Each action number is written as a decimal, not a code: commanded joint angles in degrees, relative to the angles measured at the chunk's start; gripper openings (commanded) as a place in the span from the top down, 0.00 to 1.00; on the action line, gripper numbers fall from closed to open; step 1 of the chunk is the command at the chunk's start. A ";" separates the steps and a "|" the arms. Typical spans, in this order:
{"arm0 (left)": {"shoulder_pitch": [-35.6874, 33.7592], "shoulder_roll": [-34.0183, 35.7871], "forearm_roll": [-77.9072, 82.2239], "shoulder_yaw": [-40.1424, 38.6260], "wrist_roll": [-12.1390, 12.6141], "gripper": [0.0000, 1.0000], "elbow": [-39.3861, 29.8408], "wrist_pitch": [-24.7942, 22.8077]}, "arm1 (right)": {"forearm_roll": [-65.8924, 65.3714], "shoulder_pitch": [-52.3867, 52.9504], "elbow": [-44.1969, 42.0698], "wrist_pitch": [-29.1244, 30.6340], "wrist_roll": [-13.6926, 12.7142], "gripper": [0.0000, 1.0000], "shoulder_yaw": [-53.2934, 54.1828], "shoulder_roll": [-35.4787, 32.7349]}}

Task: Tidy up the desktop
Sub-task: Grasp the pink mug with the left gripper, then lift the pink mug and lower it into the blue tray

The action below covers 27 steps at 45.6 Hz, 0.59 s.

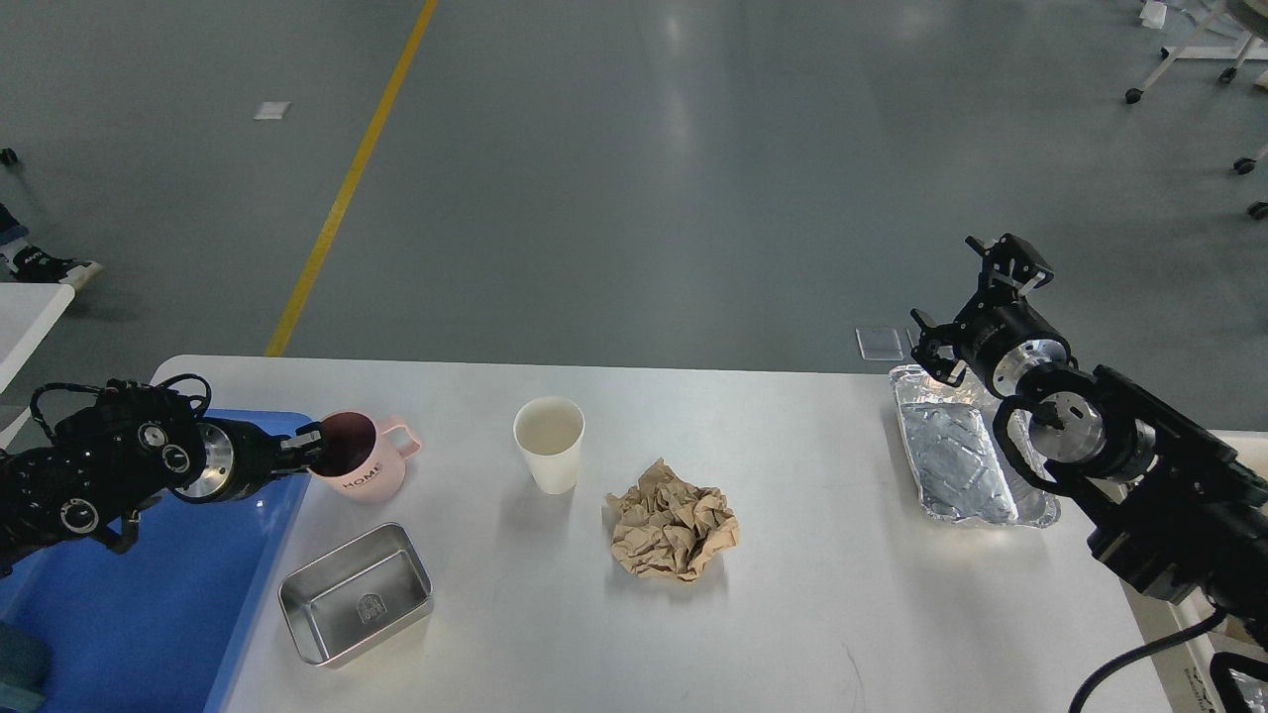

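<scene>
The white desktop (812, 574) holds a pink mug (362, 467) marked HOME at its left, next to the blue tray (149, 604). My left gripper (310, 448) is shut on the mug's near-left rim, with one finger inside the mug. The mug's handle points right and the mug leans slightly. A white paper cup (548, 443) stands upright at the centre, with a ball of crumpled brown paper (674, 532) just right of it. My right gripper (973, 302) is open and empty, raised over the far end of a foil tray (956, 460).
An empty steel container (357, 592) lies at the front left beside the blue tray. A small white table edge (30, 317) shows at far left. Grey floor with a yellow line (347, 188) lies beyond the desktop.
</scene>
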 commanded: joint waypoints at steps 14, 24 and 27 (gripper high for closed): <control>0.06 0.61 0.44 0.74 -2.10 1.00 -0.38 -0.15 | 0.00 0.00 0.01 -0.04 0.00 0.00 0.01 -0.17; -0.29 0.78 0.44 1.71 -2.71 1.00 -0.38 -0.06 | 0.00 0.00 0.01 -0.04 0.00 0.00 -0.08 -0.17; -0.29 1.05 0.44 1.71 -2.80 1.00 -0.56 -0.24 | 0.00 0.00 0.01 -0.04 0.00 0.00 -0.08 -0.17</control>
